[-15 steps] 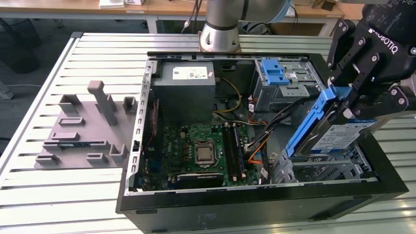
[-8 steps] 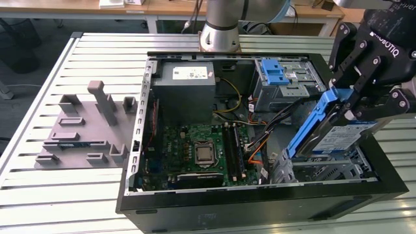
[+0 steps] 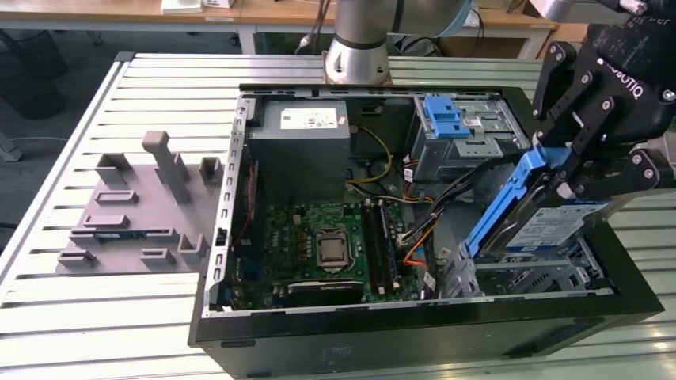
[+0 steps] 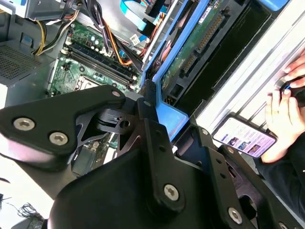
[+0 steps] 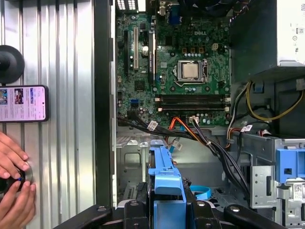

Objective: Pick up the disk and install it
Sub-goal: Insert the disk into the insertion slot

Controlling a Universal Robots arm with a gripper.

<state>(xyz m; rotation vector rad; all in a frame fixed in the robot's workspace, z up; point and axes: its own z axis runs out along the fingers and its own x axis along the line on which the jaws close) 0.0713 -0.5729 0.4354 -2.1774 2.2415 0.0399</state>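
Above open computer case [image 3: 423, 317], fingers [image 3: 575, 170] clamp disk [image 3: 549, 226] tilted.

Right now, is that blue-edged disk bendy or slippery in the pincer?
Probably stiff: the disk looks like a metal slab in a blue bracket, and it stays straight while held tilted. The pincer clamps the plastic bracket, which may slip a little.

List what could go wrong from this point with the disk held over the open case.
1. The disk hangs tilted in the gripper; it could bind on the drive cage on entry.
2. Loose cables run beside the bay and might get pinched.
3. A person's hands rest near the case.
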